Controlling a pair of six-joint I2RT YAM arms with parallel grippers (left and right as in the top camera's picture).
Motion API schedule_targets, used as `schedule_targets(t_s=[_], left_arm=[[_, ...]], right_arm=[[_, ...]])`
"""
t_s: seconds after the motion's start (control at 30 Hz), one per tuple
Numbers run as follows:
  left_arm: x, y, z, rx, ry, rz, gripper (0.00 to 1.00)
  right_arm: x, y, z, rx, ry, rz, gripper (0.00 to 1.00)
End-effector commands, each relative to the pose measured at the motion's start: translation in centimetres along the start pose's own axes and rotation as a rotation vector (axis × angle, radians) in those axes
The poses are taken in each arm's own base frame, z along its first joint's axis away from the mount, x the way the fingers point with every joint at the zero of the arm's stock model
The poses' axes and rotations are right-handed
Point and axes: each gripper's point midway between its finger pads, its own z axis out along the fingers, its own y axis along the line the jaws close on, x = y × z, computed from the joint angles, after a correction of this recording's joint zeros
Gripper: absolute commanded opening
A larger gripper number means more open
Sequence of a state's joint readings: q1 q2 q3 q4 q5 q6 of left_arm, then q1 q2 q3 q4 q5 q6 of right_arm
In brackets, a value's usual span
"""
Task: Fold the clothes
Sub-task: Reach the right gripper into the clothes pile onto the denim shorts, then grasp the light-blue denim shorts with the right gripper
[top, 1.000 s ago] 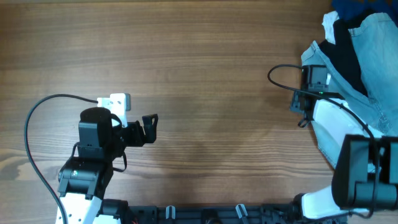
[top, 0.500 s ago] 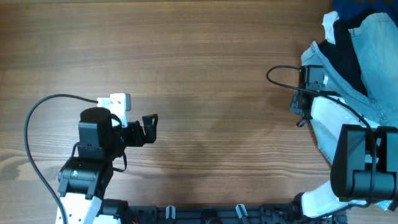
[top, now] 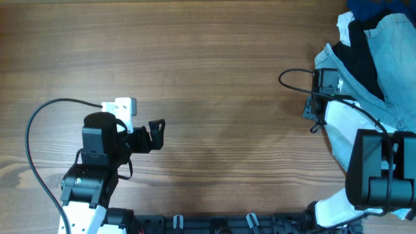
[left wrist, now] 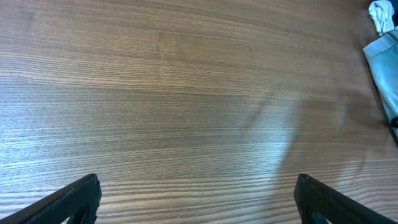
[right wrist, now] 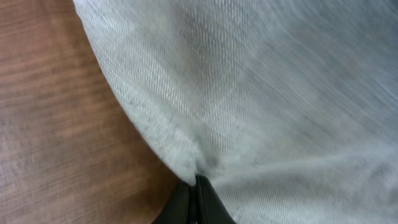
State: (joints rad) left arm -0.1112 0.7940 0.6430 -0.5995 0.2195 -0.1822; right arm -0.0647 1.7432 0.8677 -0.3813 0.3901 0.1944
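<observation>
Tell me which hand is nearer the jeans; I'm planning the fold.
Right. The right hand is shut on the jeans; the left hand hovers open over the table, far to their left.

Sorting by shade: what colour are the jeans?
The jeans are pale, faded light blue; best in right wrist view.

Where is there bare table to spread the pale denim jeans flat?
The brown wooden table is bare across its whole middle, from the open left gripper to the edge of the pale blue denim jeans. The right edge is crowded: jeans, black garment, dark blue cloth and the right gripper pinching the denim.
</observation>
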Motion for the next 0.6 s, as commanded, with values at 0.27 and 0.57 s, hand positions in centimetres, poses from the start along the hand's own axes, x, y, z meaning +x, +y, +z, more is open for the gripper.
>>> schedule_targets(t_s=[0.27, 0.57], left_arm=[[-0.8, -0.8, -0.4, 0.029, -0.017, 0.001, 1.00], [-0.8, -0.8, -0.4, 0.030, -0.017, 0.001, 1.00]], right_arm=[[-7.1, -0.6, -14.4, -0.256, -0.277, 0.062, 0.04], [-3.4, 4.5, -18.7, -0.452, -0.234, -0.079, 0.04]])
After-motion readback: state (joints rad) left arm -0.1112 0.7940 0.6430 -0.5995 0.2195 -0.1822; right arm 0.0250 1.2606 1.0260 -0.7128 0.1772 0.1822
